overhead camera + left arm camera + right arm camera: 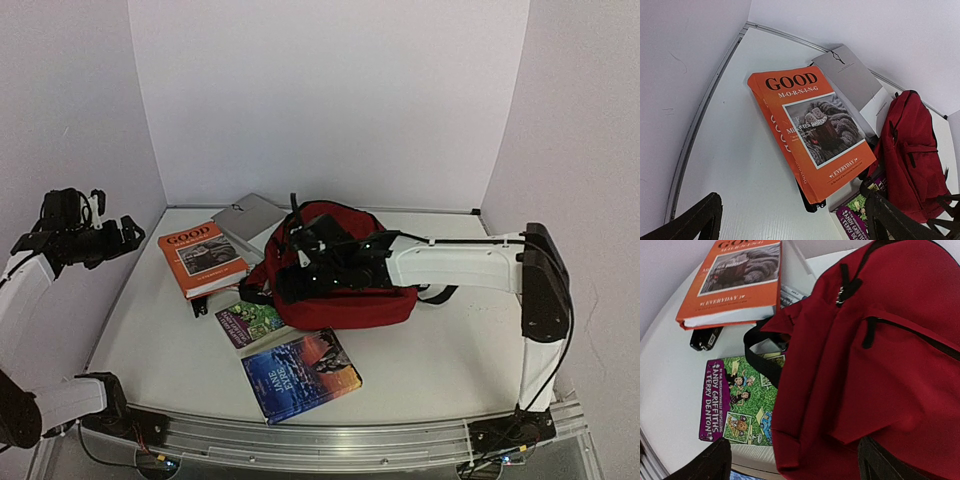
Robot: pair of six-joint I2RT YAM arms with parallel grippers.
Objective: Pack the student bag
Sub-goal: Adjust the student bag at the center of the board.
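The red student bag (350,305) lies flat in the middle of the table with its zippers shut. It also shows in the left wrist view (912,150) and the right wrist view (880,365). My right gripper (290,280) hovers over the bag's left part. It is open (795,465) and empty, with the red fabric between its fingers. My left gripper (128,238) is held high at the far left, open (795,225) and empty, looking down at the orange book (810,130).
The orange "Good Morning" book (200,258) lies left of the bag on a black object (812,204). A grey book (250,220) lies behind it. A green and purple book (740,400) is partly under the bag's edge. A "Jane Eyre" book (300,373) lies in front.
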